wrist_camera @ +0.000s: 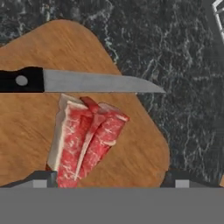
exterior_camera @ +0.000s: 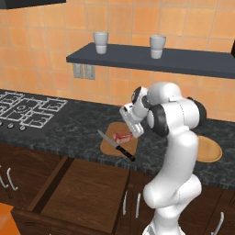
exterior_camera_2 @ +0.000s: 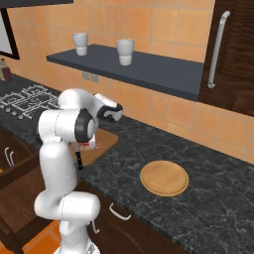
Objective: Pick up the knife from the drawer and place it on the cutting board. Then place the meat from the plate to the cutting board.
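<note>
The meat lies on the cutting board beside the knife; the gripper, spread, should lift straight up.

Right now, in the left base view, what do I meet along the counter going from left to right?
Stove → cutting board, which carries the knife and the meat → robot arm → plate.
</note>
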You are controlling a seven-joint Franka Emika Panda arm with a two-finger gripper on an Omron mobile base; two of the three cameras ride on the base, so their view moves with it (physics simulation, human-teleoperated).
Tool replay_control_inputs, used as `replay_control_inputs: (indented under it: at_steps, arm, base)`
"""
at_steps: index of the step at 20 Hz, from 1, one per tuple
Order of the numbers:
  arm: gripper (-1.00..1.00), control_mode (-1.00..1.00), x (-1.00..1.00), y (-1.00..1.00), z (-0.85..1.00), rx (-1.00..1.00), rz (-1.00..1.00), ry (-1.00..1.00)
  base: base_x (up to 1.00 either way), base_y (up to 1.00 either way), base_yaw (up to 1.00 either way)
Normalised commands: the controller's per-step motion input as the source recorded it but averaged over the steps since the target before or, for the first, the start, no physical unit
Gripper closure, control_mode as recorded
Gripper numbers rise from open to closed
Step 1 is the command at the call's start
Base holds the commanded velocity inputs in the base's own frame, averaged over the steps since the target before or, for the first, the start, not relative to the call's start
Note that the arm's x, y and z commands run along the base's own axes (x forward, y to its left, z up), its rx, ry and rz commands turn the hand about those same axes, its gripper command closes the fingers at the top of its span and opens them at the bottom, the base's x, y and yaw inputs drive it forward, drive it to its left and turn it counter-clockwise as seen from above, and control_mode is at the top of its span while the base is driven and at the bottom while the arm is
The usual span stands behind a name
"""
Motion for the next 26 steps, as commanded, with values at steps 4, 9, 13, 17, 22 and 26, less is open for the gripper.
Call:
replay_control_inputs:
  at_steps: [4, 9, 13, 17, 22, 26]
  arm:
    - [-1.0, -1.0, -0.78, 0.0, 1.0, 0.0, 0.14, -0.11]
    - [-1.0, -1.0, -0.83, 0.0, 1.0, 0.02, 0.16, -0.07]
    - [-1.0, -1.0, -0.86, 0.0, 1.0, 0.0, 0.13, -0.12]
    - [-1.0, -1.0, -0.72, -0.05, 1.0, 0.0, 0.16, -0.13]
    - [-1.0, -1.0, -0.47, 0.0, 0.86, 0.0, 0.1, -0.07]
    - [-1.0, -1.0, 0.0, 0.0, 0.01, 0.0, 0.0, 0.0]
  base:
    - [0.0, 0.0, 0.0]
    - [0.0, 0.0, 0.0]
    - [0.0, 0.0, 0.0]
    - [0.0, 0.0, 0.0]
    - [0.0, 0.0, 0.0]
    - [0.0, 0.0, 0.0]
